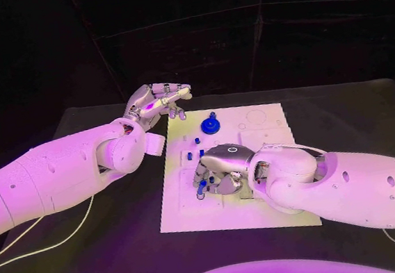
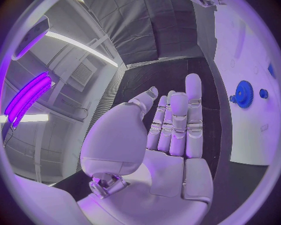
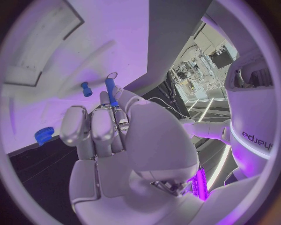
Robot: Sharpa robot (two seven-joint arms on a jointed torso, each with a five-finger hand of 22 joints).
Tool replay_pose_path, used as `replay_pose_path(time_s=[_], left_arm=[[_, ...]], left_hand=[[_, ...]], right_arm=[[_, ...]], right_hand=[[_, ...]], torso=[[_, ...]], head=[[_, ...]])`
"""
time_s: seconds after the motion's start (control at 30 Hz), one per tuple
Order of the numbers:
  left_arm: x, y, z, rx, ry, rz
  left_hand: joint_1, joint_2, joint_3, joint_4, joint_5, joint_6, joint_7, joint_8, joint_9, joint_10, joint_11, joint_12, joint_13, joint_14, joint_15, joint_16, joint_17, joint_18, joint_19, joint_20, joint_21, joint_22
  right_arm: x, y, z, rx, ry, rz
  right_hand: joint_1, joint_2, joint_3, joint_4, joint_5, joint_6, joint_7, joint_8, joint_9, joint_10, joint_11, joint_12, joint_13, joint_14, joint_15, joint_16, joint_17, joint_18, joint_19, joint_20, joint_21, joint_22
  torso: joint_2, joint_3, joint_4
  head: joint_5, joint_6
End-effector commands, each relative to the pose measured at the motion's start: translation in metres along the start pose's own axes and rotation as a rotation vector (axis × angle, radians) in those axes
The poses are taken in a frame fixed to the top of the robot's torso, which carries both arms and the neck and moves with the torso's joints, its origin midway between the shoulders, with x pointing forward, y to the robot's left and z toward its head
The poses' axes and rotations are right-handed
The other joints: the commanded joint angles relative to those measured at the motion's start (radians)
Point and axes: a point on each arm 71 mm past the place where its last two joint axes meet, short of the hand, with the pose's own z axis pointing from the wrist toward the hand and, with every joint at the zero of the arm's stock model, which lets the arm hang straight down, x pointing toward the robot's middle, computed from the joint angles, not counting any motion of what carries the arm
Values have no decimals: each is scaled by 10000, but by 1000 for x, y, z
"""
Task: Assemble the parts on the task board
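The white task board [image 1: 269,124] lies in the middle of the black table. A blue gear [image 1: 211,125] stands near its far left corner, with small blue pegs [image 1: 198,140] just in front of it. My right hand [image 1: 221,168] is low over the board's left half and pinches a long blue peg [image 3: 110,91] at its fingertips; the same peg [image 1: 201,188] shows under the hand. My left hand [image 1: 157,104] hovers off the board's far left corner, fingers straight, holding nothing. From the left wrist, that hand [image 2: 170,136] points past the gear [image 2: 242,93], which lies to its right.
In the right wrist view, a short blue peg [image 3: 86,89] stands on the board [image 3: 58,47] beside the held peg, and the gear [image 3: 44,135] sits near the board's edge. A pale cable [image 1: 42,242] trails over the table under my left arm.
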Motion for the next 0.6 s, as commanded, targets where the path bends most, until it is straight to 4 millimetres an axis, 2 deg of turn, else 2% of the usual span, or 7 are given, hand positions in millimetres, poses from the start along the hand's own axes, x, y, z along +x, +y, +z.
replay_pose_path(time_s=[0.03, 0.27, 0.6], left_arm=[[2, -2, 0, 61, 111, -102], [2, -1, 0, 45, 117, -104], [2, -1, 1, 41, 120, -104]], left_hand=[[68, 0, -59, -25, 21, -73, -7, 46, 4, -74, -29, 56, 17, -59, -18, -33, -10, 133, -23, 29, -61, -17], [68, 0, -59, -25, 21, -73, -7, 46, 4, -74, -29, 56, 17, -59, -18, -33, -10, 133, -23, 29, -61, -17], [68, 0, -59, -25, 21, -73, -7, 46, 4, -74, -29, 56, 17, -59, -18, -33, -10, 133, -23, 29, -61, -17]], right_arm=[[3, 2, -1, -53, 368, -183], [4, 4, 0, -134, 380, -175], [4, 5, -1, -159, 374, -176]], right_hand=[[-46, -29, 70, -19, 63, 4, 55, -42, -12, 295, -245, -51, 15, 115, -4, 11, -17, -102, -6, 28, 20, -11], [-46, -29, 70, -19, 63, 4, 55, -42, -12, 295, -245, -51, 15, 115, -4, 11, -17, -102, -6, 28, 20, -11], [-46, -29, 70, -19, 63, 4, 55, -42, -12, 295, -245, -51, 15, 115, -4, 11, -17, -102, -6, 28, 20, -11]], torso=[[15, -4, 4], [5, -6, 14], [-8, -5, -4]], head=[[0, 3], [11, -41], [17, -72]])
